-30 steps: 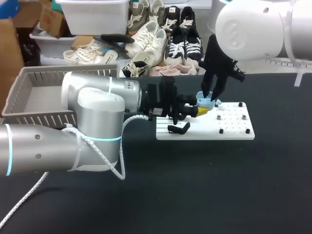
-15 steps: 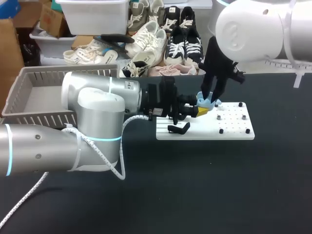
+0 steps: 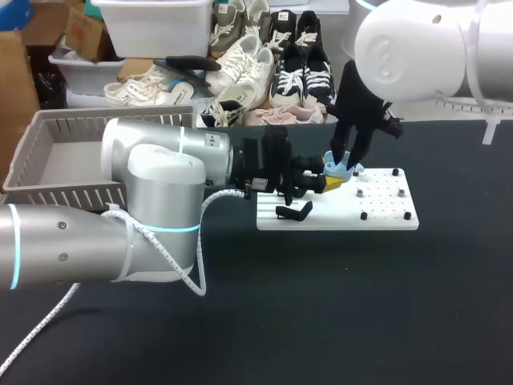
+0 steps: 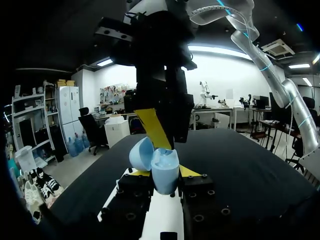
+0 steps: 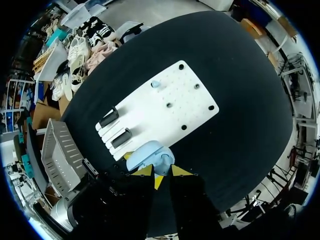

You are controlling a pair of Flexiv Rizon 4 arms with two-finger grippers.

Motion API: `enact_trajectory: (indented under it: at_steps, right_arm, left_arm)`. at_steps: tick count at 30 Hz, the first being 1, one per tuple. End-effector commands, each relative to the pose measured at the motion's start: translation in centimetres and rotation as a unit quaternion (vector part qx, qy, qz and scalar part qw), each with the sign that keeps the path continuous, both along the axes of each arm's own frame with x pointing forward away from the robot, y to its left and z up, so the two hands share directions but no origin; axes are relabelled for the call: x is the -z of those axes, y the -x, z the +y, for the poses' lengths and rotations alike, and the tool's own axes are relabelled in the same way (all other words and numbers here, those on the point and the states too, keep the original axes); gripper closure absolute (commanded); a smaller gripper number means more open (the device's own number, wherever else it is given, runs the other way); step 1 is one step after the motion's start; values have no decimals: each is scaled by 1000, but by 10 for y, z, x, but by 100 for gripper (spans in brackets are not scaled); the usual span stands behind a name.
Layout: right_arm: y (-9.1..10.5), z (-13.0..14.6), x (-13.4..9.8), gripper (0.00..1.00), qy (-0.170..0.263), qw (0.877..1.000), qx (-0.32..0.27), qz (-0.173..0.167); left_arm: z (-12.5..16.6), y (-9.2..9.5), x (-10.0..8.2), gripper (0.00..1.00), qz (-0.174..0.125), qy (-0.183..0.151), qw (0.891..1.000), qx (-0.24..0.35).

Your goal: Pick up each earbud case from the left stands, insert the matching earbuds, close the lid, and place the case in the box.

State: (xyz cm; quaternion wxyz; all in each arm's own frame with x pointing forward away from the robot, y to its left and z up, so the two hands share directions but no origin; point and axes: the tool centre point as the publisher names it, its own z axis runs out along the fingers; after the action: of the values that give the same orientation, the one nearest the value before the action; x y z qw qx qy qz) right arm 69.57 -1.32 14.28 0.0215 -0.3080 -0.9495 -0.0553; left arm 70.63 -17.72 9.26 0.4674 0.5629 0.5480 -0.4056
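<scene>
A light blue earbud case (image 4: 166, 172) with its lid (image 4: 142, 153) swung open is held upright over the white board (image 3: 385, 210). My left gripper (image 4: 162, 176) is shut on it from both sides, its yellow tips low on the case body. In the head view the case (image 3: 337, 169) hangs by the middle of the board's back edge. My right gripper (image 3: 346, 159) comes straight down onto the case's open top, and anything it holds is hidden. From the right wrist, the case (image 5: 149, 156) lies just ahead of my right gripper (image 5: 161, 171). One light blue earbud (image 5: 155, 84) sits on the board.
Two black stands (image 5: 114, 127) rise from the board's left part, and several black pegs (image 3: 363, 215) dot its right part. A grey slatted box (image 3: 56, 156) stands at the table's far left, behind my left arm. Bare black tabletop lies in front of the board.
</scene>
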Motion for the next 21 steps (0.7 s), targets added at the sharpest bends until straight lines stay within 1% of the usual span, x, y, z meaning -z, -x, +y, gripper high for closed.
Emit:
enact_trajectory:
  at_steps: [1,5,9,12,17,19,21]
  right_arm:
    - [3,-1,0,82,1,1000,1,-1]
    - [4,-1,0,78,1,1000,1,0]
    - [4,-1,1,70,1,1000,1,0]
    - [5,-2,0,70,1,1000,0,-1]
    - [13,-2,-7,70,-1,1000,-3,-11]
    - [17,-2,-11,70,-1,1000,-8,-21]
    - [20,-2,-16,71,0,999,-24,-41]
  left_arm:
    - [1,0,0,100,-1,2,1000,-1]
    - [1,0,0,100,-1,2,1000,-1]
    - [1,0,0,100,-1,2,1000,-1]
    - [1,0,0,100,-1,2,1000,-1]
    - [1,0,0,100,-1,2,1000,-1]
    - [1,0,0,100,-1,2,1000,-1]
    - [1,0,0,100,-1,2,1000,-1]
